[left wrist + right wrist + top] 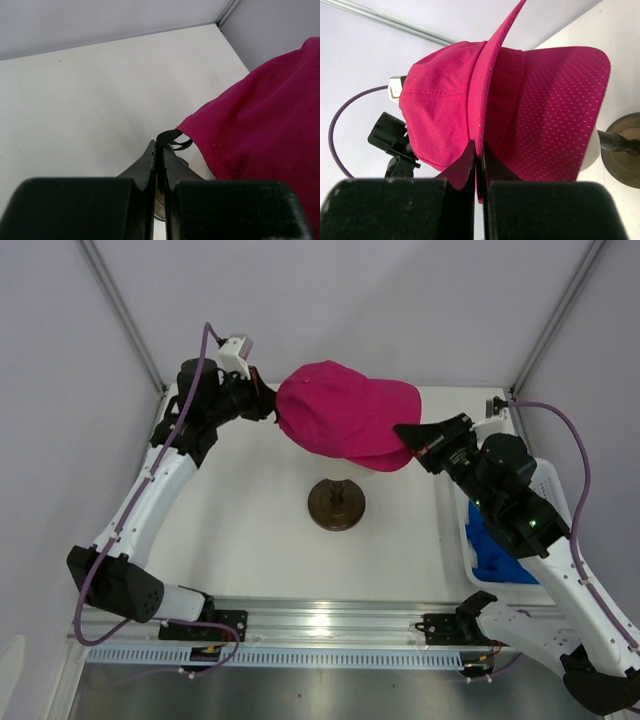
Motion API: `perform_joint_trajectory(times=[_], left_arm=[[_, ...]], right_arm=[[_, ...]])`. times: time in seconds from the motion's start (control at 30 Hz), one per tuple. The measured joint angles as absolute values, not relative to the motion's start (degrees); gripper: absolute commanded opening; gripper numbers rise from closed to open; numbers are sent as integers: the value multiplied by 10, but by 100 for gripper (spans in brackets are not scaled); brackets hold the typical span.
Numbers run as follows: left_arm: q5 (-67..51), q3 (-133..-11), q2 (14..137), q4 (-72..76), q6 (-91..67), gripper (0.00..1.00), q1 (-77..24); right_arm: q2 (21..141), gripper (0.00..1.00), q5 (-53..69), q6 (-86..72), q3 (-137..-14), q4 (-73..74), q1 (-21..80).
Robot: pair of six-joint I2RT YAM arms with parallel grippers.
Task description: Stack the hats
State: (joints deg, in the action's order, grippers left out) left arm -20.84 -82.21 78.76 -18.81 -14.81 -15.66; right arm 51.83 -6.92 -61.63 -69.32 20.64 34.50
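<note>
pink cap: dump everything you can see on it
The pink cap is magenta perforated fabric with a stitched crown and a curved brim pointing right in the top view. It hangs above the dark stand, between both arms. The left claw is shut on its black rear strap; the right claw pinches the brim edge. A cream head shows under the brim; contact can't be told.

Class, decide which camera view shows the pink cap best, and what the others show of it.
Top external: the pink cap shows whole, crown and brim. Right wrist shows its brim underside and part of the crown, close. Left wrist shows only a fabric patch and its black strap.
</note>
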Motion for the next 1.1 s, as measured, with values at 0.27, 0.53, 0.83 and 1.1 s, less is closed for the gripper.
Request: perform_joint_trajectory(times=[0.27,0.53,0.83,1.1], left_arm=[[-208,-829,814,-209,-148,7,-159],[-200,-844,814,-222,-130,10,-160],[-195,-860,814,-237,-121,11,-164],[-183,-862,814,-244,-115,11,-170]], right_arm=[[504,64,-83,-588,-673,251,336],[533,66,-87,-519,-765,275,298],[586,65,-21,-492,-799,262,213],[644,54,64,-498,-800,253,201]])
